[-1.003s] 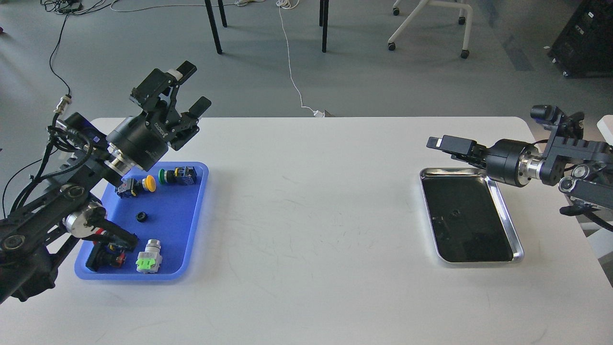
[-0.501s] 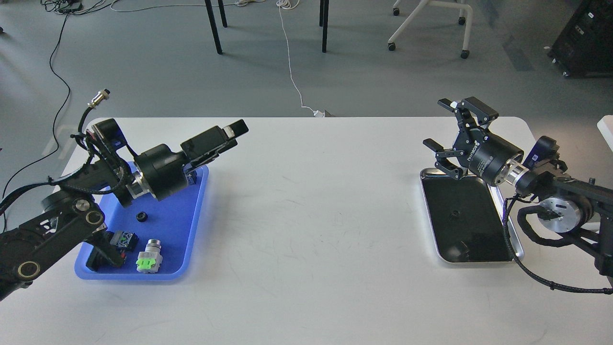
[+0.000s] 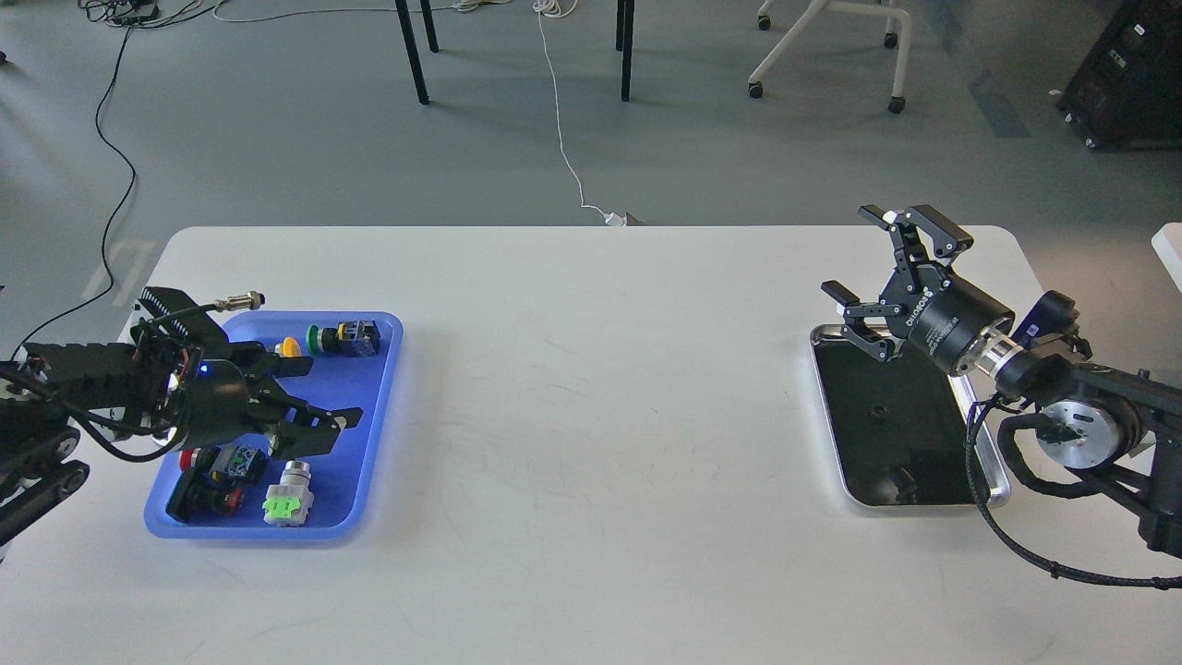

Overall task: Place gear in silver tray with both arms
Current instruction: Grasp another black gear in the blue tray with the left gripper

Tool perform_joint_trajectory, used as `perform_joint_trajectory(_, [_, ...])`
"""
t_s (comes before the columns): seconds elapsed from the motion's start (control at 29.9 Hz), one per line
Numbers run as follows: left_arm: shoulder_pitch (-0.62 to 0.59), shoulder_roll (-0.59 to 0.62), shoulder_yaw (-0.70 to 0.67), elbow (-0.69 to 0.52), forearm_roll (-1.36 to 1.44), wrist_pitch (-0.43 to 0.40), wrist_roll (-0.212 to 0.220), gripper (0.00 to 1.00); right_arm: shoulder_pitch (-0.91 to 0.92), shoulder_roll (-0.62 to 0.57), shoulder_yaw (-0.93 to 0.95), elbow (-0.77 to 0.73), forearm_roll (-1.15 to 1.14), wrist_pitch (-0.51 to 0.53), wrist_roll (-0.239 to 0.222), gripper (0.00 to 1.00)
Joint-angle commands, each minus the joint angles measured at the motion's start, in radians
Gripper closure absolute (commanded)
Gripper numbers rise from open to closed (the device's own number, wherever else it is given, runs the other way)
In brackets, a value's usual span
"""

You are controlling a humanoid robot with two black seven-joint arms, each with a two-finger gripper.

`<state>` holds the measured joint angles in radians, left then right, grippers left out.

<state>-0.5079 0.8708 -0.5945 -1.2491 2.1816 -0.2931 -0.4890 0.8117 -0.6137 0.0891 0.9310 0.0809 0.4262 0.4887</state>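
The silver tray [image 3: 923, 504] lies at the table's right side with its dark bottom bare. My right gripper [image 3: 888, 259] is open and empty, and it hovers above the tray's far left corner. My left gripper [image 3: 323, 393] is open, lies low over the middle of the blue tray [image 3: 374, 443], and points right. The small black gear does not show; the spot in the blue tray where it lay is covered by my left gripper's body.
The blue tray holds several push-button switches: a yellow one [image 3: 289, 346], a green one [image 3: 319, 339], a silver one with a green block [image 3: 288, 496] and a red and black one [image 3: 208, 485]. Chair legs and cables stand on the floor beyond the far edge.
My left arm has swung down from above the blue tray's far side to low over its middle, covering the gear. My right gripper has shifted slightly right and stays open.
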Motion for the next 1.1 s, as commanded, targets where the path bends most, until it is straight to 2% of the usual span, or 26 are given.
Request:
perform_joint_trajectory(0.0, [0.0, 0.004, 0.01, 0.068, 0.0, 0.0, 0.0, 0.06, 0.001, 0.0, 0.0, 0.002, -0.001, 0.0, 0.0, 0.04])
perform_joint_trajectory(0.13, [-0.001, -0.009, 0.012, 0.129, 0.0, 0.0, 0.0, 0.15, 0.001, 0.0, -0.002, 0.002, -0.001, 0.0, 0.0, 0.04])
perform_joint_trajectory(0.3, [-0.047, -0.038, 0.091, 0.206, 0.0, 0.002, 0.0, 0.28, 0.001, 0.0, -0.002, 0.003, -0.001, 0.0, 0.0, 0.04])
perform_joint_trajectory(0.57, [-0.083, -0.064, 0.125, 0.252, 0.0, 0.003, 0.0, 0.34, 0.001, -0.008, -0.002, 0.005, -0.001, 0.0, 0.0, 0.04])
perform_joint_trajectory(0.74, [-0.083, -0.069, 0.143, 0.269, 0.0, 0.003, 0.0, 0.44, 0.0, -0.011, -0.002, 0.005, -0.001, 0.0, 0.0, 0.04])
perform_joint_trajectory(0.97, [-0.083, -0.069, 0.153, 0.281, 0.0, 0.003, 0.0, 0.45, 0.0, -0.011, -0.002, 0.006, -0.001, 0.0, 0.0, 0.04])
perform_joint_trajectory(1.07, [-0.083, -0.07, 0.153, 0.284, 0.0, 0.003, 0.0, 0.51, 0.001, -0.012, -0.002, 0.006, -0.001, 0.0, 0.0, 0.04])
